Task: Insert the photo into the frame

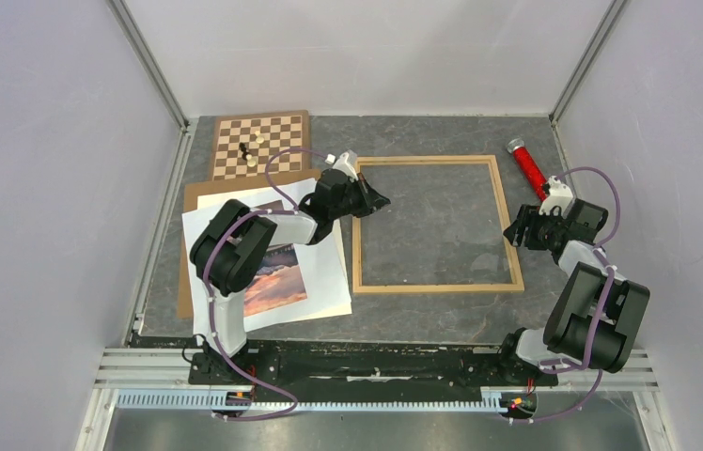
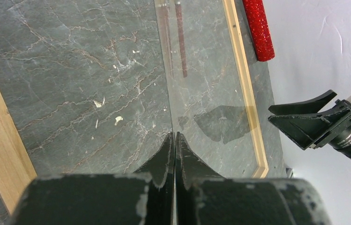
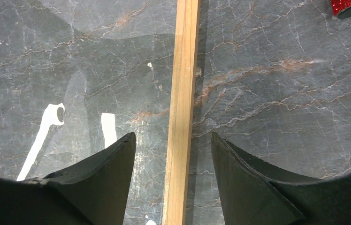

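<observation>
The frame point(image 1: 437, 287), thin light wood, lies flat on the grey table. My left gripper point(image 1: 381, 200) sits just inside its left rail, shut on the edge of a clear pane point(image 2: 202, 70) that runs out from between the fingertips point(image 2: 174, 134) across the frame opening. My right gripper point(image 1: 520, 230) hangs open over the right rail point(image 3: 183, 70), which passes between its fingers point(image 3: 172, 135) untouched. The photo point(image 1: 277, 277), with its orange-pink sky, lies on white sheets point(image 1: 329, 282) left of the frame. The left arm hides part of it.
A chessboard point(image 1: 260, 144) with a few pieces lies at the back left. A brown backing board point(image 1: 199, 193) pokes out under the white sheets. A red glittery tube point(image 1: 528, 167) lies beyond the frame's back right corner. Enclosure walls stand on three sides.
</observation>
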